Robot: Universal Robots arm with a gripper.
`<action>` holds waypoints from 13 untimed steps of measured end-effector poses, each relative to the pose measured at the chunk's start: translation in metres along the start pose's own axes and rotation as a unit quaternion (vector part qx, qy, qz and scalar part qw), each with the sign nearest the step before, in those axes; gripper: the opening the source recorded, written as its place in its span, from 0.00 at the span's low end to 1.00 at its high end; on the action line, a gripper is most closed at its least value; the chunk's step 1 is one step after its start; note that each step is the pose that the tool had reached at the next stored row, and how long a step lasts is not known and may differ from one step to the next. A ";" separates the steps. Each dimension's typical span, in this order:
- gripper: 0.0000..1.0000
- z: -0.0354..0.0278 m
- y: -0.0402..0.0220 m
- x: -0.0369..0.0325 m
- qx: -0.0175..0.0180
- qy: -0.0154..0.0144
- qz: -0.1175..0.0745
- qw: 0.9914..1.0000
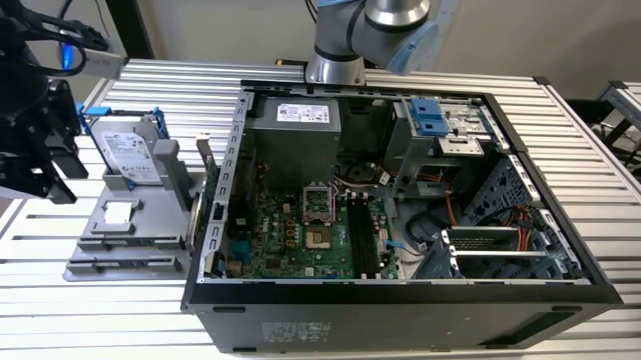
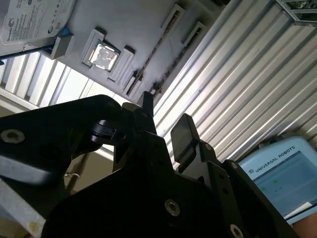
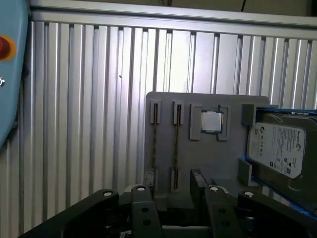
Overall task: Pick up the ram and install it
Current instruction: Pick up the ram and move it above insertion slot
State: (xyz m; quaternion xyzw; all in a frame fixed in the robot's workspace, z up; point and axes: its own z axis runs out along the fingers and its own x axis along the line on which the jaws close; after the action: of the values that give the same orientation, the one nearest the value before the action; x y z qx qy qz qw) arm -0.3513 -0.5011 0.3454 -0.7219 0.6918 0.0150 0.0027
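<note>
I am hovering the spread, empty gripper [image 3: 177, 201], lower centre, near the edge-on ram [image 3: 176, 146]: probably light, stiff, fragile; grip its flat faces.

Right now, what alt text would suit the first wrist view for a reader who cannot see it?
The open, empty tool faces a grey holder tray on a ribbed metal table. The tray holds two thin ram sticks on edge in slots, a processor chip and a hard drive with blue rails.
</note>
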 end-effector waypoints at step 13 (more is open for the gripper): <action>1.00 0.0182 -0.0005 0.0005 0.000 0.000 0.002 1.000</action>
State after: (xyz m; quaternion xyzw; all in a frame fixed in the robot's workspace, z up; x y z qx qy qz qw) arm -0.3511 -0.5012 0.3271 -0.7207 0.6931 0.0150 0.0028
